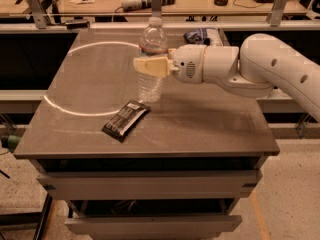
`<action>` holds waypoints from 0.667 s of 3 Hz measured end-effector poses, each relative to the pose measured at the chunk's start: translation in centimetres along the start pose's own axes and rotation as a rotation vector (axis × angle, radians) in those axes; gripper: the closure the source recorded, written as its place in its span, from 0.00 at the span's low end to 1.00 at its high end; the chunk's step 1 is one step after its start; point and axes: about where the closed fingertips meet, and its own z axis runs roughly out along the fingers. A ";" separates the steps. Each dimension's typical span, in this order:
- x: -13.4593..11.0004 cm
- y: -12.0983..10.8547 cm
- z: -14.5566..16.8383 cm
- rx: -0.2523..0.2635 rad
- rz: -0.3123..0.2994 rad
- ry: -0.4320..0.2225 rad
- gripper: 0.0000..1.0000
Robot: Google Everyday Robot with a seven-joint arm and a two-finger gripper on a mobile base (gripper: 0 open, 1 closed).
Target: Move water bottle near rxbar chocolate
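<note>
The water bottle [151, 44], clear with a white cap and a red-and-white label band, stands upright on the grey table [210, 119] near the middle. My gripper [150, 65] reaches in from the right and is shut on the bottle's mid body with its pale fingers [152, 66]. The rxbar chocolate [126, 119], a flat black wrapper, lies on the table just in front of and slightly left of the bottle's base, a small gap apart.
A blue-and-white chip bag [202, 35] lies at the table's back right, behind my arm. A bright ring of light [60, 106] marks the table's left half. A cluttered workbench [150, 1] stands behind the table.
</note>
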 end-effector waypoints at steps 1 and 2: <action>1.4 1.1 0.0 -0.017 -0.035 -0.016 1.00; 2.4 1.6 0.2 -0.031 -0.085 -0.050 1.00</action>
